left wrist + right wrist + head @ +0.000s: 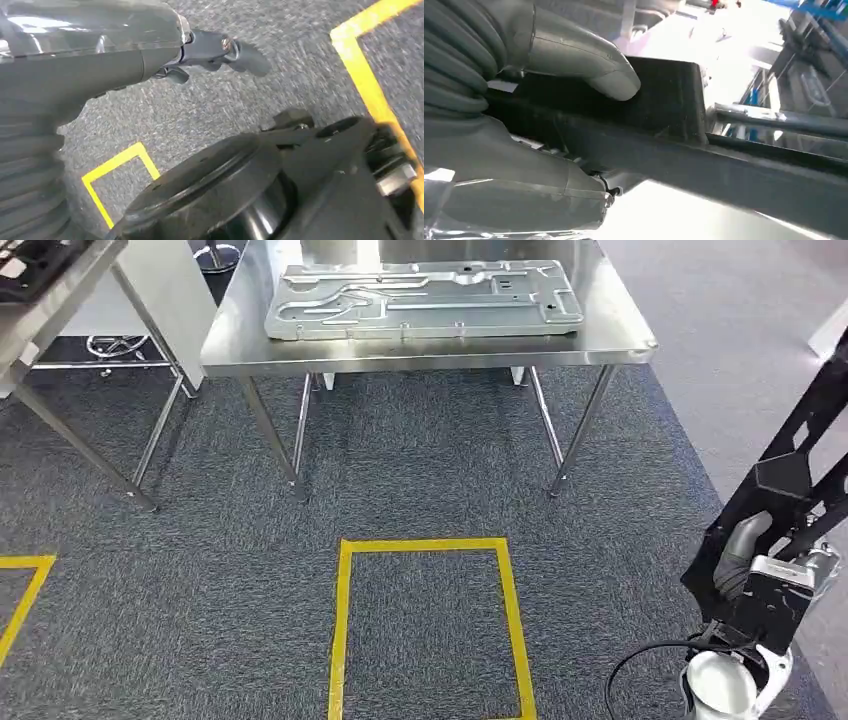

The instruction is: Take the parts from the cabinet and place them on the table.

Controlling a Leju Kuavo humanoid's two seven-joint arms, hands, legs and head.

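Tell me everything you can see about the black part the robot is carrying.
The black part is a flat frame of angular bars with open gaps, matte, looking like metal or plastic. It stands tilted, rising from the right hand, which grips its lower end, thumb pressed on one face. It hangs over the carpet, apart from the table.

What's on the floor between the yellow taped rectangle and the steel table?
Bare grey carpet between the yellow rectangle and the steel table, by the head view.

Head view looks down across carpet [420,490] toward the table [240,350]; wrist views sit close behind hands.
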